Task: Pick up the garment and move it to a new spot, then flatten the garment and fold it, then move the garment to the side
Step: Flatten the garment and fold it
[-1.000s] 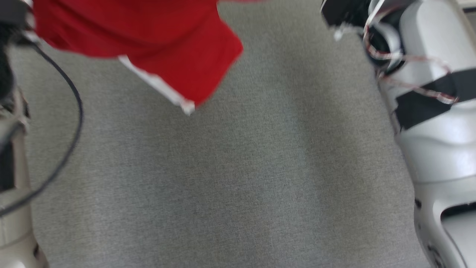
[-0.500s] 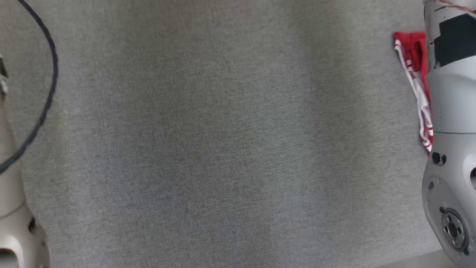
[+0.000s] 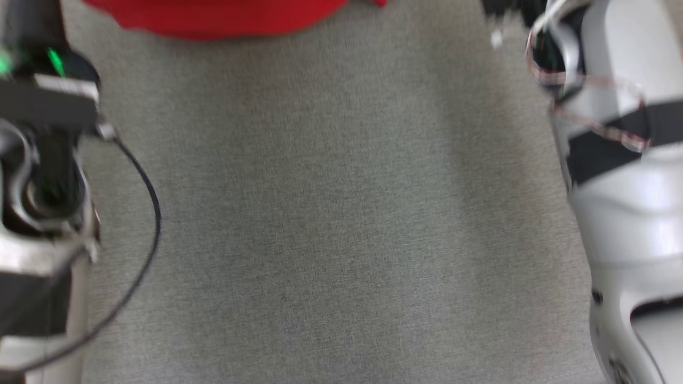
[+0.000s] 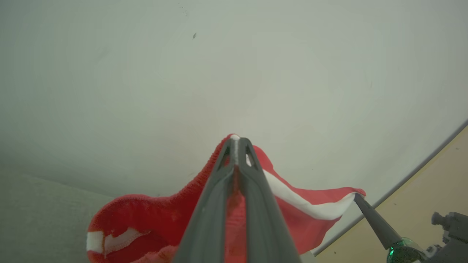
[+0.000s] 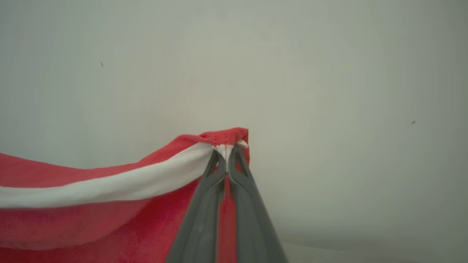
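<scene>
The garment (image 3: 213,16) is red with a white band, and its lower edge hangs into the top of the head view above the grey table (image 3: 341,224). In the left wrist view my left gripper (image 4: 237,140) is shut on a bunched edge of the garment (image 4: 292,215). The cloth stretches from there to a corner pinched by my right gripper (image 4: 360,200). The right wrist view has my right gripper (image 5: 226,149) shut on the banded edge of the garment (image 5: 91,219), which sags away to the left. Both arms hold it up in the air.
My left forearm (image 3: 42,176) with its black cable (image 3: 152,213) stands at the head view's left edge, and my right forearm (image 3: 624,176) at the right edge. A pale wall (image 4: 219,73) lies behind the garment, with a tan floor strip (image 4: 438,175) beside it.
The head view is otherwise nearly the same as before. The garment sits higher in that view than a second ago, and its white-edged corner has left the picture. Both grips are unchanged.
</scene>
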